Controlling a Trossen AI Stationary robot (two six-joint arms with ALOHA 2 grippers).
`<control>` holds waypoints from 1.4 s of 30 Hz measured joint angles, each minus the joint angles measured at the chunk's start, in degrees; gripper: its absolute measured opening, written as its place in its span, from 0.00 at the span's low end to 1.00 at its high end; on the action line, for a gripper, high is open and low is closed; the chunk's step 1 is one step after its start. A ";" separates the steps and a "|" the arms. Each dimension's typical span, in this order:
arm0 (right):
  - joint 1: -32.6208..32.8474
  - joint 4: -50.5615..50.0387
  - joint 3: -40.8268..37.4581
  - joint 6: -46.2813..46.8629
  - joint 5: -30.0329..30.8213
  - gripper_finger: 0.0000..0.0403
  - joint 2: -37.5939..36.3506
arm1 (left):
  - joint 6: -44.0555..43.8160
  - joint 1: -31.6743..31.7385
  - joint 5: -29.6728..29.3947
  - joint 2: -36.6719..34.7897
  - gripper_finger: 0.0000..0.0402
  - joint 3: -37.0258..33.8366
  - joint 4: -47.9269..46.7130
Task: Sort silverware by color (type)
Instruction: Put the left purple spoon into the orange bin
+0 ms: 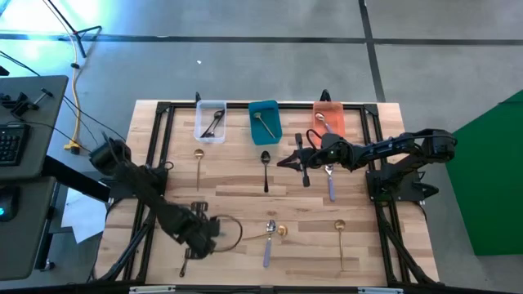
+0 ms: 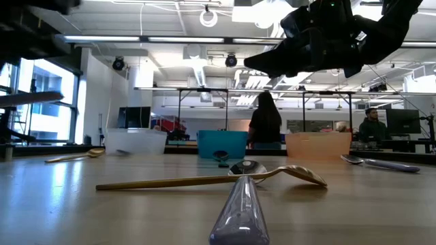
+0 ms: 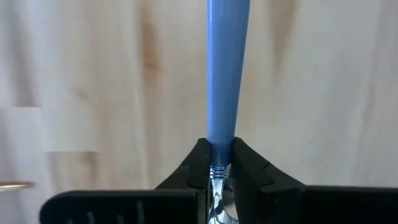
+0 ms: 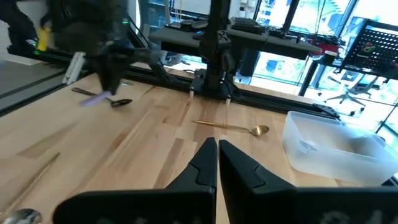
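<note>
Blue-handled spoon [image 3: 227, 74]; gold spoon [image 2: 204, 180]; teal bin [image 1: 264, 120].

1. Left gripper [image 1: 196, 233]: low at near-left of surface, arm reaching fwd from left, fingers [image 3: 198, 167] pinched tight.
2. Right gripper [image 1: 288, 161]: raised mid-surface, arm stretched leftward, fingers [image 4: 208, 163] together.

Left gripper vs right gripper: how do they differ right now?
The left gripper is clamped on a blue-handled spoon, at its neck; the right gripper is shut on nothing. The left gripper is at the table edge opposite the bins; the right gripper is near the orange bin. Shared: both have their fingers closed.
</note>
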 joint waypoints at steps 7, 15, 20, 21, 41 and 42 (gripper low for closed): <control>0.89 0.35 0.02 -0.38 -1.44 0.00 0.00 | 1.09 8.51 -4.23 -9.65 0.05 -7.08 8.36; 0.86 0.38 0.04 0.64 -1.39 0.00 -0.14 | 12.24 23.93 -4.24 -18.41 0.05 -20.10 34.22; 0.86 0.66 0.04 2.17 0.69 0.00 -1.18 | 21.83 34.58 -4.13 -19.77 0.05 -27.04 51.58; 0.86 0.47 0.04 2.43 1.62 0.00 -1.16 | 23.52 36.84 -3.36 -19.75 0.05 -28.25 54.24; 0.68 1.16 0.11 14.80 17.21 0.07 -0.87 | 26.36 66.11 22.82 -18.64 0.05 -35.73 99.01; 0.68 1.20 0.11 14.82 17.21 0.09 -0.87 | 26.33 66.06 23.00 -18.31 0.05 -35.73 99.58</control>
